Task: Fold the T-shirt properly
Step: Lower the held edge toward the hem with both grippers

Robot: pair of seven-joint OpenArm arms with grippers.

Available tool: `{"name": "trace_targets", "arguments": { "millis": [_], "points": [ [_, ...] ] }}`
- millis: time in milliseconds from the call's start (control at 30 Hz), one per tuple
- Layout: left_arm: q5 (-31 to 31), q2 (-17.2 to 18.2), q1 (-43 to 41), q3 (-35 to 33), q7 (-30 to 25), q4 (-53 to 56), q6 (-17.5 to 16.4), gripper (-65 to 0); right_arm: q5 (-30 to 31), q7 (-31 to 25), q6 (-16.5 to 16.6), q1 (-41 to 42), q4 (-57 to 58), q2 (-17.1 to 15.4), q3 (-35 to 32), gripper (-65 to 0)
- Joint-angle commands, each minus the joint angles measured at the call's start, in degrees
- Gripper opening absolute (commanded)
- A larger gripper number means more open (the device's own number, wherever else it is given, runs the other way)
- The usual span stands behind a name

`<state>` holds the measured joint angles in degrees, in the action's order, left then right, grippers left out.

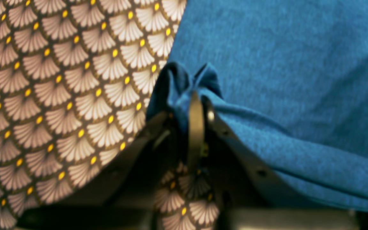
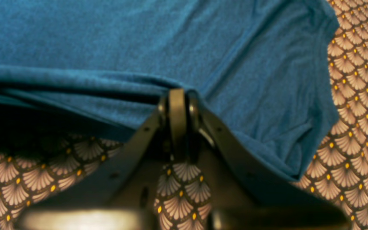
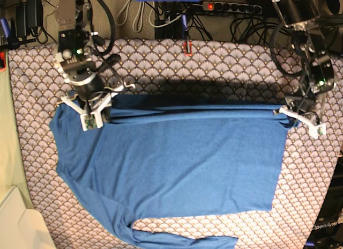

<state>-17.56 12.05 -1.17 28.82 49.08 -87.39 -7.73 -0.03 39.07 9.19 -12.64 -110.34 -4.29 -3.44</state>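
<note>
T-shirt (image 3: 177,168) spread on the scallop-patterned worktop (image 3: 225,66), long axis left-right in base view | far edge lifted | my left gripper (image 1: 200,105) and right gripper (image 2: 177,102), jaws clamped on that edge's two ends

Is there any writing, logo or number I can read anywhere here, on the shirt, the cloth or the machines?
"OpenArm": faint lettering at the lower right edge of the base view.
T-shirt: plain blue, no print or label visible.
Patterned cloth: only scallop shapes, no text.
Power strip and other gear behind the table: too small to read.
</note>
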Motion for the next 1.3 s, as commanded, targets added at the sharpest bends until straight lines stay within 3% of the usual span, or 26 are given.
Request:
{"name": "trace_targets", "arguments": {
  "millis": [0,767,967,1267],
  "points": [
    [0.2,0.83,1.48,0.32,-1.04,-0.3,0.3,-64.5,-0.27,-1.14,-0.18,1.26,-0.03,-0.32,0.06,-65.0],
    [0.2,0.91,11.85,0.24,-1.48,10.25,0.3,-64.5,-0.27,-1.66,-0.18,13.92,17.03,-1.11,-0.03,-65.0],
    [0.2,0.91,13.08,0.24,-1.56,10.25,0.3,-64.5,-0.27,-1.75,-0.18,16.82,19.93,-2.96,-4.6,-65.0],
    [0.2,0.91,14.84,0.24,-1.65,15.7,0.3,-64.4,-0.27,-1.75,-0.18,18.23,23.18,-2.96,-4.95,-65.0]
  ]
}}
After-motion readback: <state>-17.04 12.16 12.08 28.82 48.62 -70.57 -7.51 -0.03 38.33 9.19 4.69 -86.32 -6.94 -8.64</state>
